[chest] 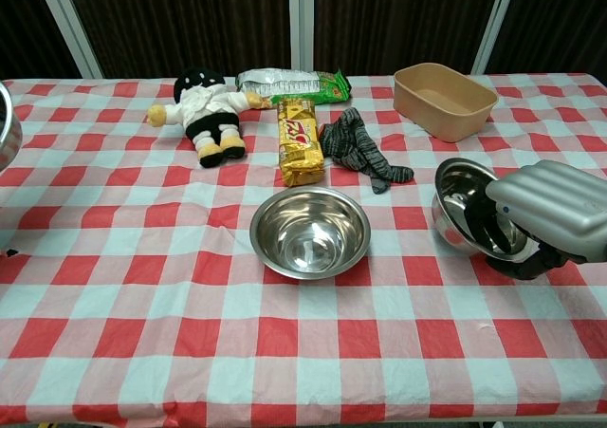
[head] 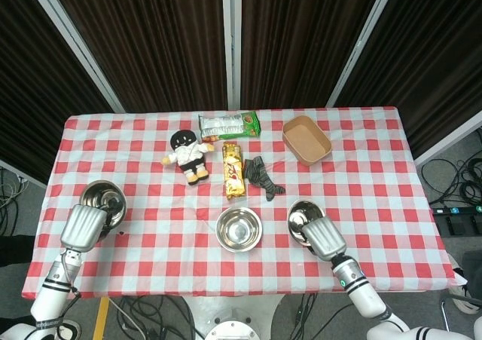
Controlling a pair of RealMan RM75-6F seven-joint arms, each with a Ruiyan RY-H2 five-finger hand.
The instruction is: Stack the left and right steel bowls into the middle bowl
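Right robot hand (chest: 550, 217) gripping tilted right bowl (chest: 462, 212); left robot hand (head: 83, 227) gripping left bowl (head: 102, 197)

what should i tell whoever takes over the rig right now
Right hand grips the right steel bowl, tilted and still resting on the cloth.
Left hand holds the left steel bowl near the table's left edge; only its rim shows in the chest view.
Middle bowl sits empty at front centre, untouched.
Done: both side bowls gripped. Left: carry each over and nest them in the middle bowl.
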